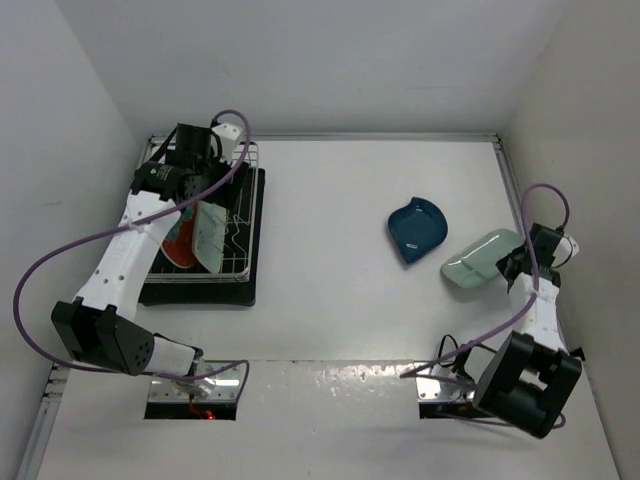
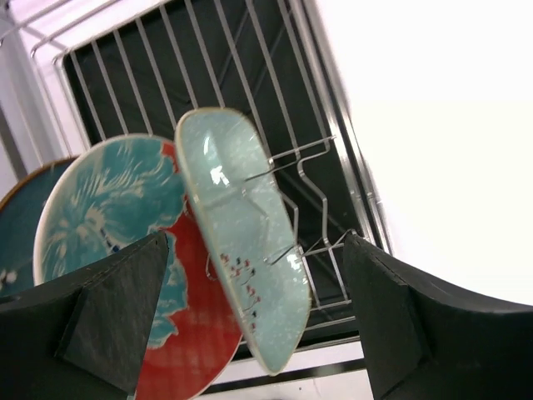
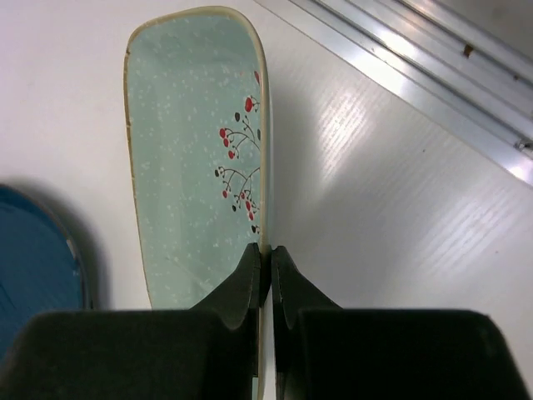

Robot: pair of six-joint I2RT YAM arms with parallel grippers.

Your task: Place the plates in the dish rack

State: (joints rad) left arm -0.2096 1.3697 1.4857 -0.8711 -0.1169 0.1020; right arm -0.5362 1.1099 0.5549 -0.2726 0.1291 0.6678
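Note:
The silver wire dish rack (image 1: pixel 240 255) on its black tray stands at the left. A red plate with light-blue pattern (image 2: pixel 125 250) and a pale mint plate (image 2: pixel 241 258) stand upright in it; a dark teal plate (image 2: pixel 17 225) shows behind them. My left gripper (image 2: pixel 250 333) is open, its jaws wide apart on either side of the mint plate, above the rack (image 1: pixel 215 200). My right gripper (image 3: pixel 266 258) is shut on the rim of the second mint plate (image 3: pixel 187 142), which is held up at the right (image 1: pixel 482 258). The dark-blue leaf plate (image 1: pixel 417 229) lies beside it.
White walls close in the table on the left, back and right. A metal rail (image 3: pixel 433 58) runs along the table's right edge, close to my right gripper. Purple cables loop off both arms.

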